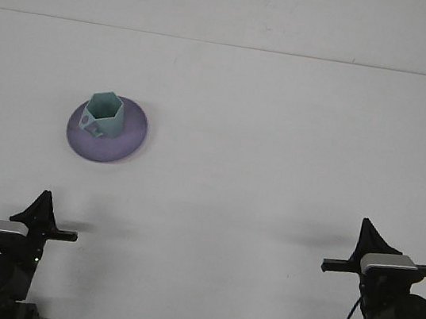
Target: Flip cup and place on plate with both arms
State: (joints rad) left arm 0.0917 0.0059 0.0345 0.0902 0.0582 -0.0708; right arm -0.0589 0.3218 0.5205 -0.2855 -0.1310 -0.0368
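Observation:
A teal hexagonal cup (104, 114) stands upright, mouth up, on a purple plate (123, 142) at the left middle of the white table. Its small handle faces the front left. My left gripper (44, 200) is low at the front left, well short of the plate and apart from it. It looks shut and holds nothing. My right gripper (365, 229) is at the front right, far from the cup, also shut and empty.
The white table (280, 137) runs back to a seam line along the far edge. Nothing else lies on it apart from the plate and cup. The arm bases fill the two bottom corners.

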